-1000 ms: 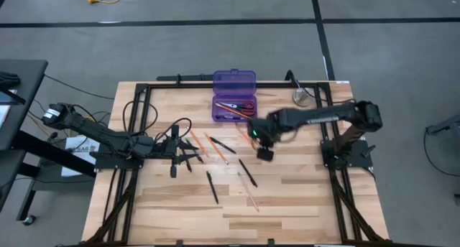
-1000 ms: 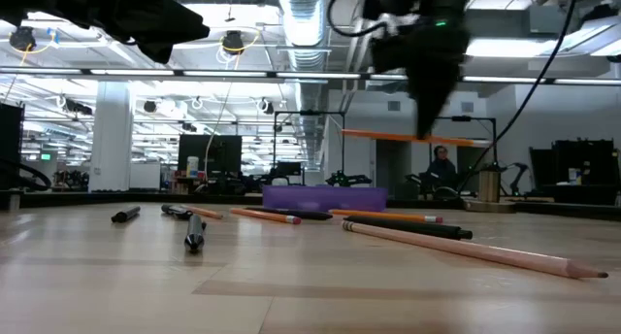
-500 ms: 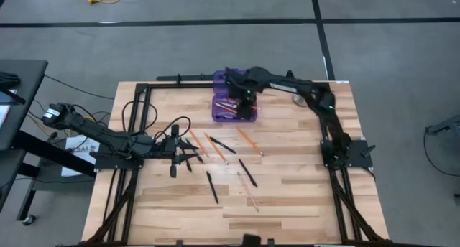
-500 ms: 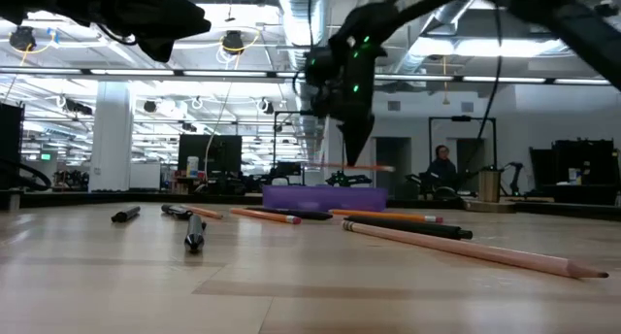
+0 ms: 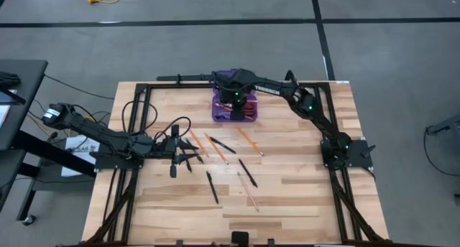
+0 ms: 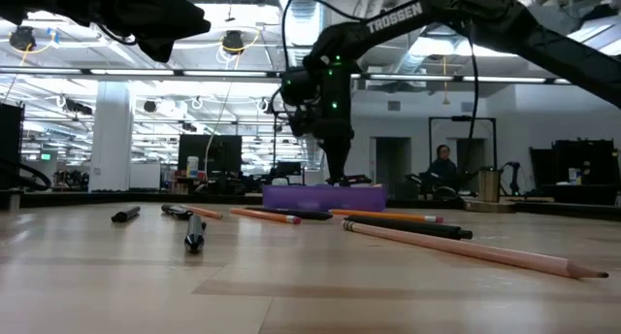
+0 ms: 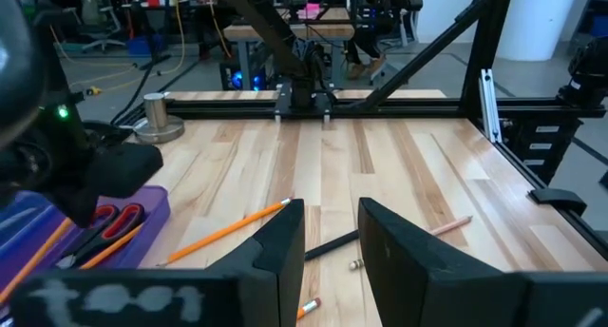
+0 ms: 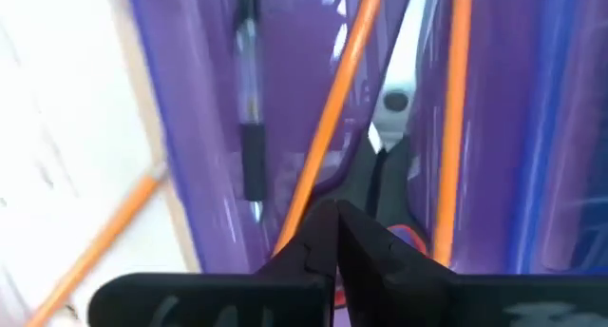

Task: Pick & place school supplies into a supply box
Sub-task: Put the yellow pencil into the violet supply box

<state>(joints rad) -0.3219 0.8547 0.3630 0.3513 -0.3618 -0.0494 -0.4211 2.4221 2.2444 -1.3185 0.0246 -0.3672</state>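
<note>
The right gripper (image 5: 236, 103) hung directly over the purple supply box (image 5: 234, 113) at the table's far edge, fingers pinched on an orange pencil (image 8: 328, 127) lying lengthwise along the box. The left gripper (image 7: 330, 241) waited half-open, empty, near the left edge.

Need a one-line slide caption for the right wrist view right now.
Right tool, shut on an orange pencil, lowers it into the purple supply box beside a pen and scissors.
</note>
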